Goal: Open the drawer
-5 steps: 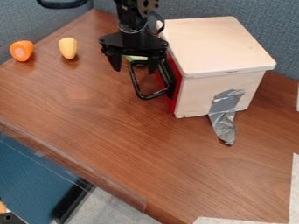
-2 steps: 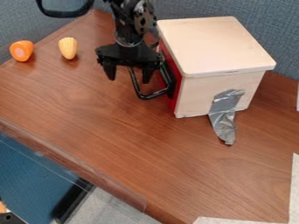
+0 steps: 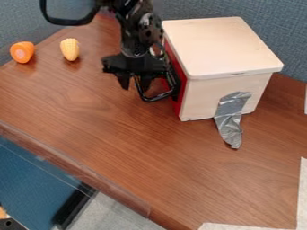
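The gripper [image 3: 135,84] hangs down at the left side of the wooden box, in front of its red drawer front [image 3: 177,104]. Its fingers are apart, with a gap narrower than the gripper's full width. The black handle [image 3: 158,97] sticks out leftward from the drawer front, and its outer bar passes by the fingertips, close to the right one. Whether they touch the bar cannot be told. The drawer front sits against the box, with no visible gap, though the gripper covers its back part.
The pale wooden box [image 3: 225,49] stands at the upper right, with silver tape [image 3: 229,119] on its near side. A toy corn [image 3: 70,49] and an orange toy vegetable [image 3: 22,52] lie at the upper left. Fabric partitions line the table's back edges.
The gripper first moved left, then slightly right and down at the handle. Its fingers have come closer together. The box and drawer have not moved.
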